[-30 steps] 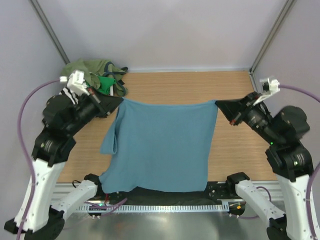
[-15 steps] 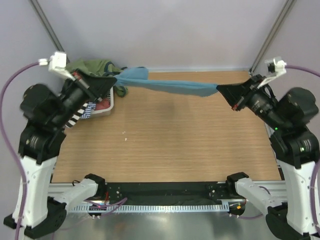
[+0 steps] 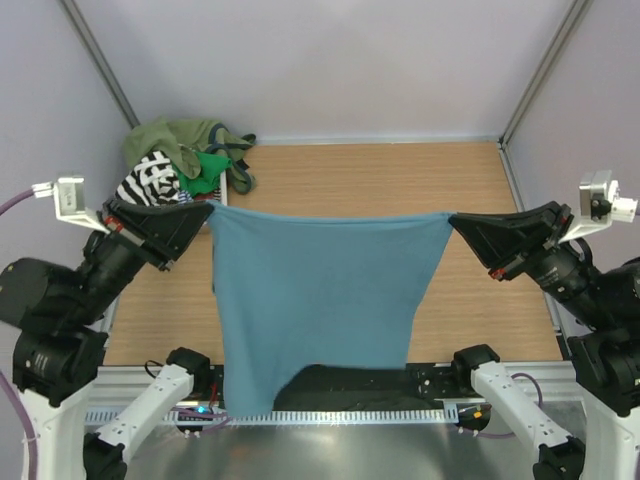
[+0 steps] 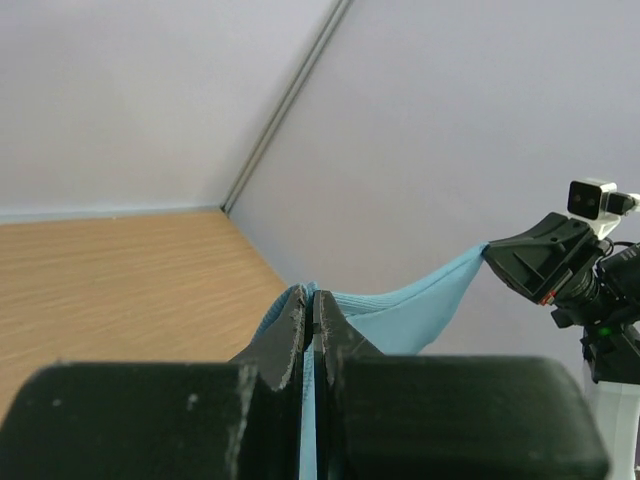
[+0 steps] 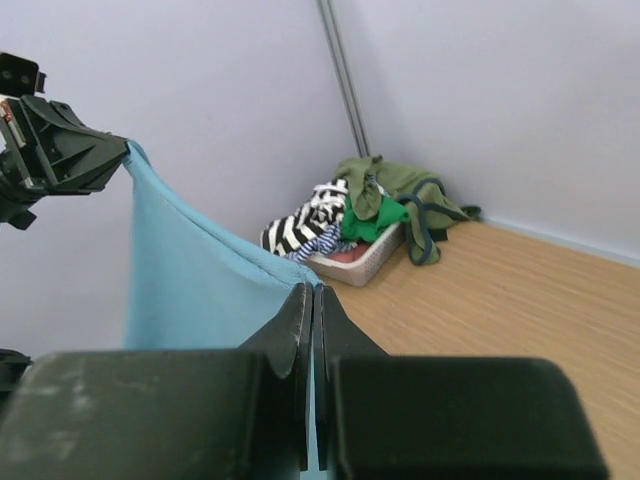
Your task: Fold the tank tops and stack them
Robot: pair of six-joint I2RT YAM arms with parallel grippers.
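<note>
A teal-blue tank top (image 3: 315, 290) hangs spread out above the table, stretched between both arms. My left gripper (image 3: 208, 206) is shut on its left top corner, and my right gripper (image 3: 450, 217) is shut on its right top corner. The cloth's lower edge drops over the table's near edge. In the left wrist view the teal cloth (image 4: 400, 315) runs from my shut left gripper (image 4: 311, 297) across to the other arm. The right wrist view shows the teal cloth (image 5: 200, 290) pinched in my right gripper (image 5: 313, 292). More tank tops (image 3: 185, 155), black-and-white striped, olive and green, lie heaped at the back left.
The heap sits in a white basket (image 5: 365, 262) in the back left corner. The wooden table (image 3: 480, 185) is walled by grey panels with metal posts (image 3: 540, 70) at the corners. A black rail (image 3: 340, 380) runs along the near edge.
Both grippers have moved apart and lifted. The teal top was swung into a narrow band toward the back, then dropped to hang as a spread sheet.
</note>
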